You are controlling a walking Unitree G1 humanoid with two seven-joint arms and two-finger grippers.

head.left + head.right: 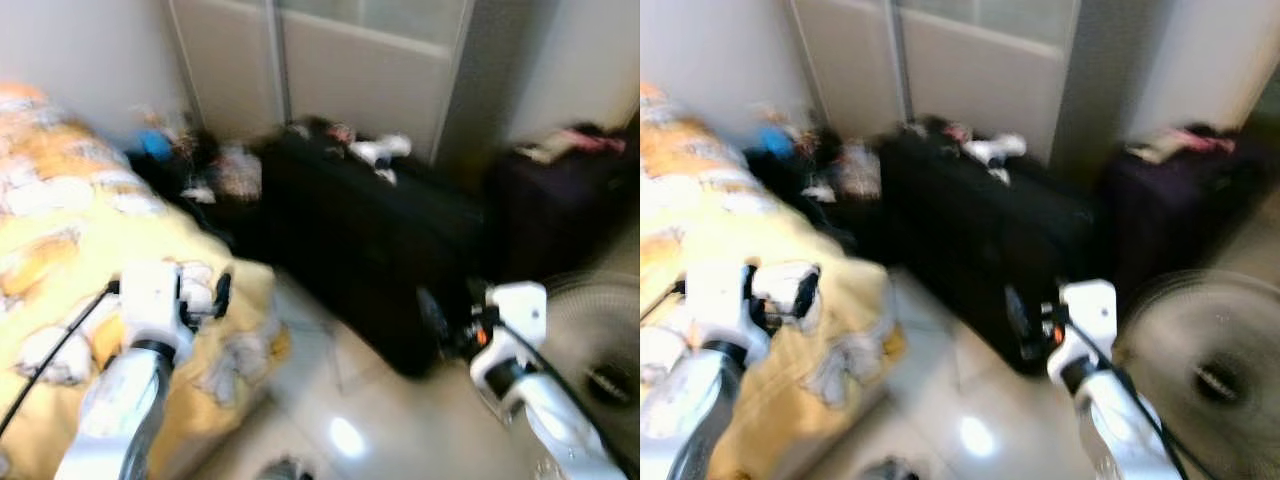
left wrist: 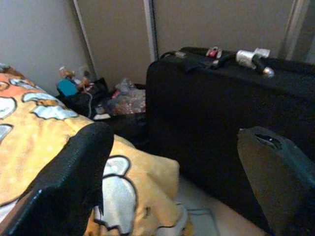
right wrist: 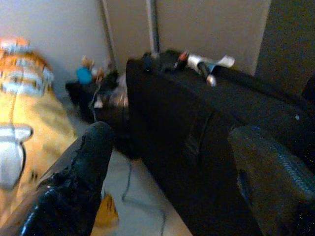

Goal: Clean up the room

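The head views are blurred. A yellow blanket (image 1: 60, 220) with cartoon prints covers a bed on the left. My left gripper (image 1: 215, 295) hovers over its near corner, open and empty, its fingers (image 2: 74, 167) wide apart. A big black suitcase (image 1: 370, 240) lies on the floor ahead, with a white and silver object (image 2: 252, 58) and small items on top. My right gripper (image 1: 440, 320) is open and empty beside the suitcase's near end. A pile of clutter (image 1: 200, 165), with a blue item (image 2: 66, 87) and bags, sits in the corner between bed and suitcase.
A dark purple suitcase (image 1: 560, 200) with pink cloth (image 1: 590, 140) on it stands at the right. A round fan (image 1: 1210, 370) is close to my right arm. Sliding closet doors (image 1: 350, 60) close off the back. Shiny tile floor (image 1: 340, 420) runs between bed and suitcase.
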